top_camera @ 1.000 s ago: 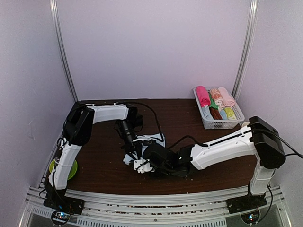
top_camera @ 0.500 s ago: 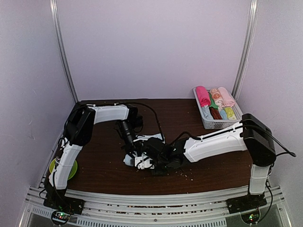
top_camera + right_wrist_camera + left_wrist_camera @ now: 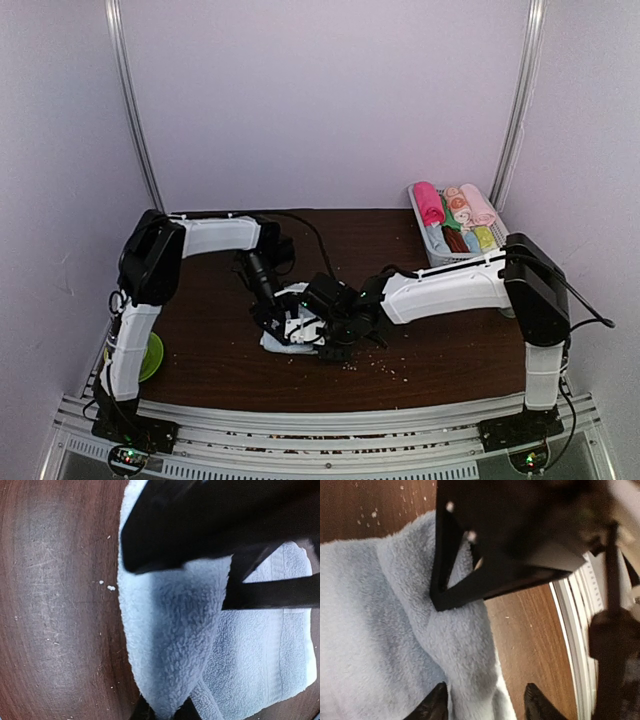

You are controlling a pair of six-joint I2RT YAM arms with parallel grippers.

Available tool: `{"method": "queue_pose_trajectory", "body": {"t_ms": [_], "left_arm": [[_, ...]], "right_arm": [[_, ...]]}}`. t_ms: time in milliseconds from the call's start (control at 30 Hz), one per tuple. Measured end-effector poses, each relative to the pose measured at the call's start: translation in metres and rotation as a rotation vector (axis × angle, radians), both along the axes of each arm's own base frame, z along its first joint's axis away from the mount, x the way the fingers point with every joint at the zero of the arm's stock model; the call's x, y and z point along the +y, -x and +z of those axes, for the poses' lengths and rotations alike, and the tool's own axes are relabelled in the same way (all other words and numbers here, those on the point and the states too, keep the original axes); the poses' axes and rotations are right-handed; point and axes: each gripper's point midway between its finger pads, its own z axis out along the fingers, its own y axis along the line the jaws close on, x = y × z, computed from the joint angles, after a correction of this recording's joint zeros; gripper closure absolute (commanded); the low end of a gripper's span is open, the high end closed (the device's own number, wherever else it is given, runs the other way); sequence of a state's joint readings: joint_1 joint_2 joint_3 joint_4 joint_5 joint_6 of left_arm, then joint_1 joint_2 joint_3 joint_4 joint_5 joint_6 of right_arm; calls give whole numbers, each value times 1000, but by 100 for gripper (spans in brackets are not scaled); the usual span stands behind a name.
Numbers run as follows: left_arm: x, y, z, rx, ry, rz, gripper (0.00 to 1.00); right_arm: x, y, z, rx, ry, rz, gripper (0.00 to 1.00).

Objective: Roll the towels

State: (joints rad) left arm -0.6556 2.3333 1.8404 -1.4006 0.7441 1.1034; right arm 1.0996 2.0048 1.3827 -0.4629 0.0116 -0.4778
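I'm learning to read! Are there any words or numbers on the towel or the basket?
None can be read.
The light blue towel shows only plain fuzzy cloth, with no writing in view.
The basket of small rolls is too small and blurry to show any label.

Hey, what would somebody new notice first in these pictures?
In the middle lies a light blue towel: the right gripper pinches a fold of it, and the left gripper stands open astride its edge. At the back right, a white basket holds colourful rolled cloths, including a magenta towel.
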Motion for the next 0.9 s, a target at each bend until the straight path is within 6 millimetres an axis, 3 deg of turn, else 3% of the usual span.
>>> {"method": "queue_pose_trajectory", "body": {"t_ms": [167,333,467,633,767,900], "left_arm": [[11,-19,42,-152,68,53,31],[28,-29,73,-305,127,112,30],[47,-27,70,-408,140,155,30],[68,-20,48,-557,149,184,31],[73,-22,40,-686,197,197,31],[71,-28,46,-805,265,198,31]], "right_arm": [[0,0,0,75,-13,-8,96],[0,-1,0,164,-32,-23,96],[-1,-4,1,243,-45,-34,94],[0,-8,2,359,-55,-57,92],[-1,-11,4,449,-68,-78,91],[-1,-14,4,527,-79,-100,91]]}}
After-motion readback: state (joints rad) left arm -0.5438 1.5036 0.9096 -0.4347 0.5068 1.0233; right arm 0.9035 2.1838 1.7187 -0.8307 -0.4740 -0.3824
